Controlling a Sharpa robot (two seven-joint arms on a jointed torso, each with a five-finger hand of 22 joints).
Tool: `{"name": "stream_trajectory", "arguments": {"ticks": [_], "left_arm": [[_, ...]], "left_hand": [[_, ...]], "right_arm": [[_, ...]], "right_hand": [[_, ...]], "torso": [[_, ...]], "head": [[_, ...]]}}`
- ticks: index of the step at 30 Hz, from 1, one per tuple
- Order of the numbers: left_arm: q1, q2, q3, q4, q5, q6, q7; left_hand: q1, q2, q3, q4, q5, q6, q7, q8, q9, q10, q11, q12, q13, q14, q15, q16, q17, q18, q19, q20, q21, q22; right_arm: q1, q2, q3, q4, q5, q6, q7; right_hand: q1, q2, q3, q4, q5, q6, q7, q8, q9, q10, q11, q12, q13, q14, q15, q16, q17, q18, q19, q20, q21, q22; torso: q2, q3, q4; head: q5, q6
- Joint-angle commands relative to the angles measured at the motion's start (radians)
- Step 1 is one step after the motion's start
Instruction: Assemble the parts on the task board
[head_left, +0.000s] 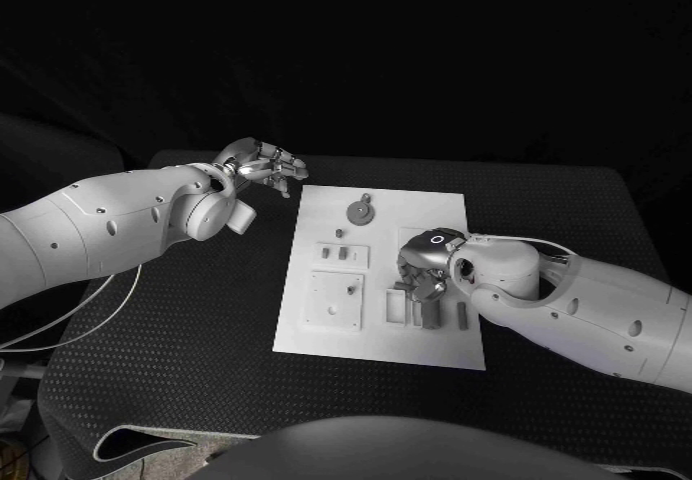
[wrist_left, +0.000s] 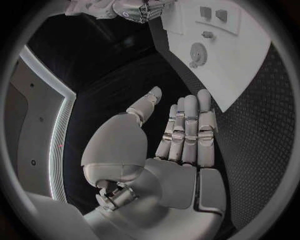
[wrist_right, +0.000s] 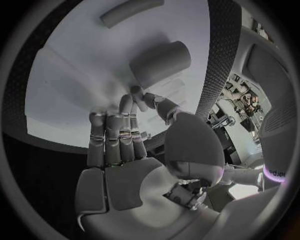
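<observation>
One white task board (head_left: 325, 330) on black table (head_left: 173, 330)

a lab: black-draped table (head_left: 173, 330), white task board (head_left: 433, 215).

No whole word, label, brand, number or sign can be read anywhere in these views. The task board (head_left: 433, 215) bears no legible printing on its white face. A few small dark letters stand on the right arm's wrist band in the right wrist view, but they are too small to make out in full.
</observation>
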Motion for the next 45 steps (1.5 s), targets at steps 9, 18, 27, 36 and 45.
{"name": "stream_trajectory", "arguments": {"ticks": [9, 18, 27, 36, 45], "left_arm": [[0.001, 0.002, 0.0, 0.0, -0.002, 0.015, 0.004], [0.001, 0.003, 0.0, -0.001, -0.002, 0.017, 0.004], [0.001, 0.003, 0.0, -0.002, -0.002, 0.017, 0.003], [0.001, 0.003, -0.001, -0.003, -0.003, 0.019, 0.002], [0.001, 0.004, -0.001, -0.003, -0.004, 0.02, 0.001]], "left_hand": [[-0.003, -0.005, -0.007, -0.001, -0.006, -0.002, 0.003, 0.002, -0.001, -0.006, -0.001, 0.005, 0.002, 0.004, 0.0, -0.004, 0.002, 0.031, 0.004, -0.003, -0.007, 0.001], [-0.003, -0.004, -0.007, -0.001, -0.006, -0.002, 0.003, 0.002, -0.001, -0.006, -0.001, 0.005, 0.002, 0.004, 0.0, -0.004, 0.002, 0.031, 0.004, -0.003, -0.008, 0.002], [-0.003, -0.004, -0.007, -0.001, -0.006, -0.002, 0.003, 0.002, -0.001, -0.006, -0.001, 0.005, 0.002, 0.004, 0.0, -0.004, 0.002, 0.031, 0.004, -0.003, -0.008, 0.002], [-0.003, -0.004, -0.007, -0.001, -0.006, -0.002, 0.003, 0.002, -0.001, -0.006, -0.001, 0.005, 0.002, 0.004, 0.0, -0.005, 0.002, 0.031, 0.004, -0.003, -0.008, 0.002], [-0.003, -0.004, -0.007, -0.001, -0.006, -0.002, 0.003, 0.003, -0.001, -0.007, 0.0, 0.005, 0.002, 0.004, 0.0, -0.005, 0.002, 0.03, 0.004, -0.003, -0.009, 0.002]], "right_arm": [[-0.002, 0.004, -0.002, 0.001, -0.063, 0.014, -0.039], [0.0, -0.001, -0.002, 0.007, -0.075, 0.005, -0.047], [0.003, -0.006, -0.001, 0.013, -0.082, -0.001, -0.054], [0.008, -0.008, -0.001, 0.015, -0.082, -0.008, -0.055], [0.009, -0.007, 0.0, 0.011, -0.082, -0.015, -0.057]], "right_hand": [[-0.003, -0.008, 0.003, -0.009, -0.002, 0.003, -0.001, 0.003, 0.003, -0.002, 0.001, 0.012, 0.007, 0.001, -0.009, 0.008, 0.002, 0.04, 0.001, -0.009, 0.005, 0.013], [-0.002, -0.008, 0.003, -0.011, -0.001, 0.003, -0.001, 0.003, 0.003, -0.004, 0.001, 0.014, 0.009, 0.0, -0.009, 0.008, 0.003, 0.04, 0.001, -0.009, 0.005, 0.013], [-0.003, -0.01, 0.003, -0.012, -0.002, 0.003, -0.001, 0.003, 0.004, -0.005, 0.001, 0.016, 0.011, 0.0, -0.009, 0.008, 0.003, 0.04, 0.0, -0.009, 0.005, 0.013], [-0.006, -0.011, 0.004, -0.01, -0.002, 0.002, 0.0, 0.002, 0.004, -0.008, 0.001, 0.019, 0.013, -0.001, -0.008, 0.008, 0.003, 0.04, 0.0, -0.009, 0.005, 0.013], [-0.008, -0.012, 0.005, -0.009, -0.001, 0.0, 0.0, 0.0, 0.005, -0.012, 0.002, 0.02, 0.014, -0.002, -0.008, 0.007, 0.003, 0.04, 0.0, -0.009, 0.004, 0.012]], "torso": [[0.0, -0.0001, 0.0006], [0.0, 0.0002, 0.0003], [0.0, 0.0006, 0.0002], [0.0, 0.0006, -0.0002], [0.0, 0.0002, 0.0001]], "head": [[-0.001, 0.0], [-0.001, 0.0], [-0.004, 0.0], [-0.007, 0.0], [-0.007, 0.0]]}}
